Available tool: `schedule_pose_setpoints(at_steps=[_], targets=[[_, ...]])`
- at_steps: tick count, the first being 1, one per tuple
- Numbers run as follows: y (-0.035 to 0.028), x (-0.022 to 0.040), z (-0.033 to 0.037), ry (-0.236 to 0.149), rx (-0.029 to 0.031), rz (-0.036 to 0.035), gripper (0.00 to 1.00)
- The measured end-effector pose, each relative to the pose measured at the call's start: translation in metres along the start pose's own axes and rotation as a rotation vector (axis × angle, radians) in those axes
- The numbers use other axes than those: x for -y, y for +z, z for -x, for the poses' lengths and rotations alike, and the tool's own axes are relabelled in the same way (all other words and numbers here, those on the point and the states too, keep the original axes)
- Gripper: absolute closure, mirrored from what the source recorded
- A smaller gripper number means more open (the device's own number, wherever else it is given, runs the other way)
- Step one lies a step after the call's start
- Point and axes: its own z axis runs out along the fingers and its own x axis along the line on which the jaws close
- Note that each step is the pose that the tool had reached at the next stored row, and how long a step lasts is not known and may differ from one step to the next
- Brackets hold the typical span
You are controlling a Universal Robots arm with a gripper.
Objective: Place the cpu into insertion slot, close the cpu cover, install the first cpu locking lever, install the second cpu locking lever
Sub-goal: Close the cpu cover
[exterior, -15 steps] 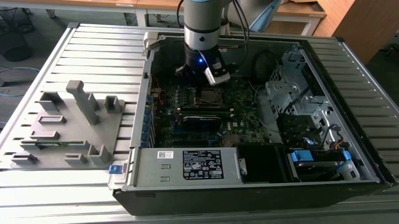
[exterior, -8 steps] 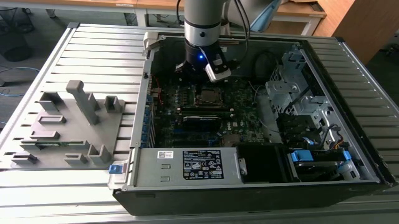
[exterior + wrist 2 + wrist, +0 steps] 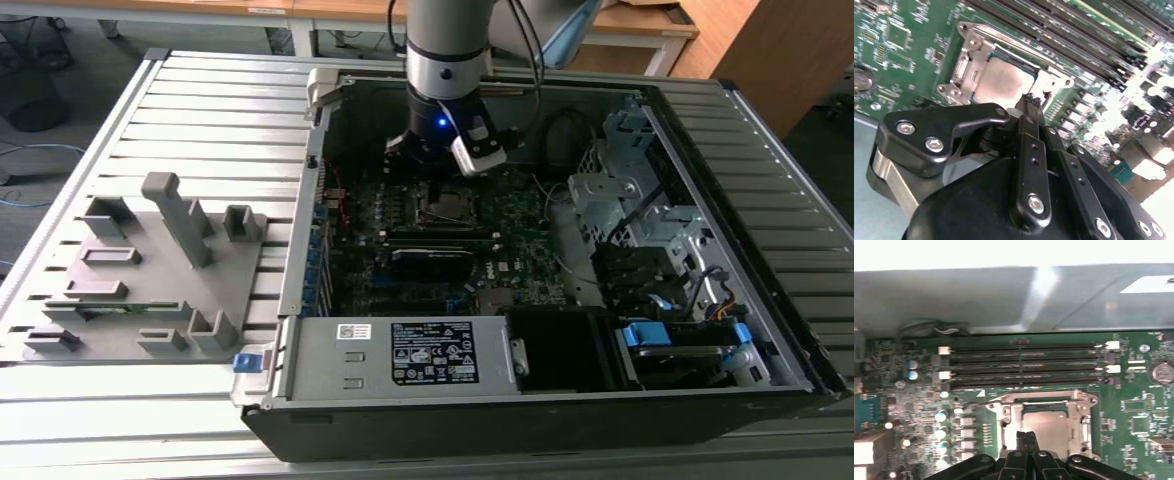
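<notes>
While the fingers hover pressed shut and empty, the cpu lies in the insertion slot beneath the lowered cpu cover. Lever work probably calls for pressing only the thin locking lever, sparing the chip.

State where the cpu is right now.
In both wrist views the cpu lies framed by the cpu cover, beside the long memory slots and close to the gripper.
</notes>
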Motion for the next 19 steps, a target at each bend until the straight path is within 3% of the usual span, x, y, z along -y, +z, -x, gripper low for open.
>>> schedule_pose_setpoints(at_steps=[4, 10, 19], targets=[[0.0002, -0.0003, 0.0068, 0.000, -0.0001, -0.0001, 0.89], [-0.0036, -0.0005, 0.0075, 0.000, -0.0001, 0.0001, 0.89], [-0.0035, 0.0012, 0.0125, 0.001, -0.0005, 0.0000, 0.89]])
